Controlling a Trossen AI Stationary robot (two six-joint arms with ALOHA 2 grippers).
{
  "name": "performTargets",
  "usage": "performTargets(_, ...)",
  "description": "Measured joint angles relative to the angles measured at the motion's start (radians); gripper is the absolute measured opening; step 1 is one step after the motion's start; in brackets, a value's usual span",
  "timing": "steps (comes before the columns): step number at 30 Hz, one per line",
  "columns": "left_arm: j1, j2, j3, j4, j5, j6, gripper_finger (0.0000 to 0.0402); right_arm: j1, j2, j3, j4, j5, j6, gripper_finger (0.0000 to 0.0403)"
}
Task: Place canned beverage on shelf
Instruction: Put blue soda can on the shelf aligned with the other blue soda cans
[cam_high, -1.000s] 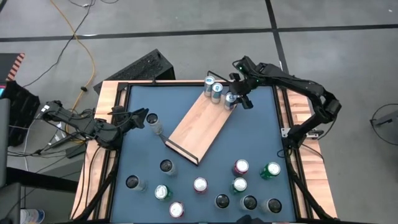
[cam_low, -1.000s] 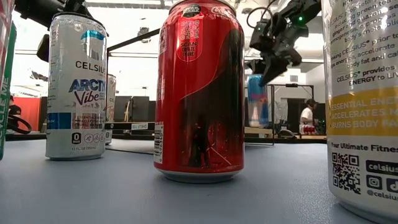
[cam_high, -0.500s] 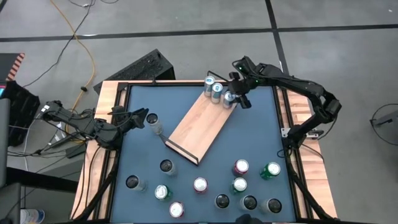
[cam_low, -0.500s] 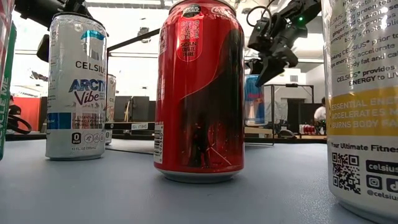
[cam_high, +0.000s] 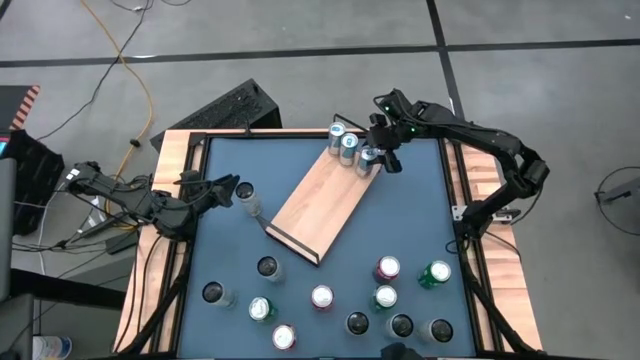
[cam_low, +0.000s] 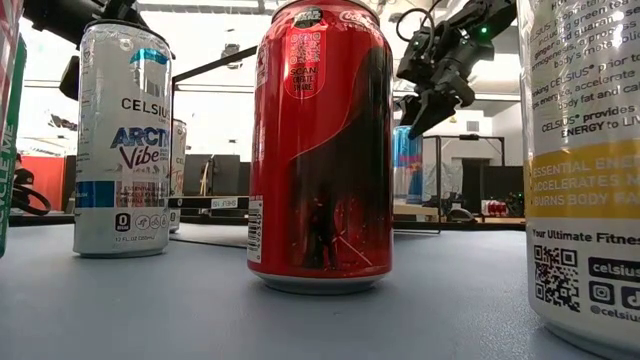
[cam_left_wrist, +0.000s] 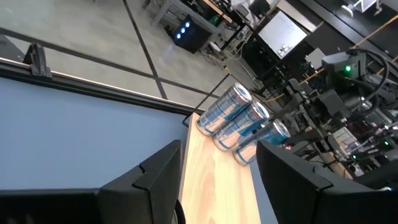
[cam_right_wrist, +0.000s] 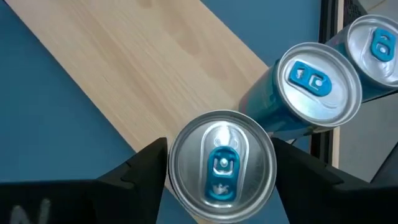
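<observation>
My right claw hangs over the far end of the shelf, straight above the third can in a row of three blue-tabbed cans. My fingers stand spread on either side of that can, with no gap showing between either pad and the can's rim. The can stands upright on the light-wood board at its far corner, just beside the second can, and the first can sits beyond that one, close to the desk's far rim.

The shelf lies slantwise on the blue desk, its railed end pointing toward the middle and its can end at the far edge.

My left claw waits at the left edge of the desk, part open, with a silver can standing just beside its fingertips; whether it touches, I cannot tell. A loose group of cans stands along the near edge.
</observation>
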Motion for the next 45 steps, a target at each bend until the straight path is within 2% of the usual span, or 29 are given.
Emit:
performTargets(13,0.000,0.000,0.000,0.000,0.003,0.001,0.0194,0.000,-0.055,0.000,0.018,0.025,0.011,0.0270)
performTargets(20,0.000,0.000,0.000,0.000,0.003,0.000,0.0194,0.011,-0.179,0.000,-0.061,0.047,0.105,0.0263)
performTargets(24,0.000,0.000,0.000,0.000,-0.005,0.002,0.0194,0.016,-0.264,0.000,-0.100,0.097,0.197,0.0214)
performTargets(27,0.000,0.000,0.000,0.000,-0.020,0.004,0.0194,0.011,-0.293,-0.007,-0.148,0.118,0.254,0.0140)
performTargets(30,0.000,0.000,0.000,0.000,-0.032,0.004,0.0194,0.003,-0.325,-0.084,-0.129,0.110,0.311,0.0047)
performTargets(32,0.000,0.000,0.000,0.000,-0.043,0.003,0.0194,0.002,-0.339,-0.158,-0.095,0.109,0.332,0.0014)
performTargets(37,0.000,0.000,0.000,0.000,-0.055,0.003,0.0194,0.027,-0.346,-0.292,0.033,0.109,0.396,0.0010)
performTargets(45,0.000,0.000,0.000,-0.007,-0.056,0.001,0.0194,0.060,-0.313,-0.306,0.127,0.109,0.404,0.0001)
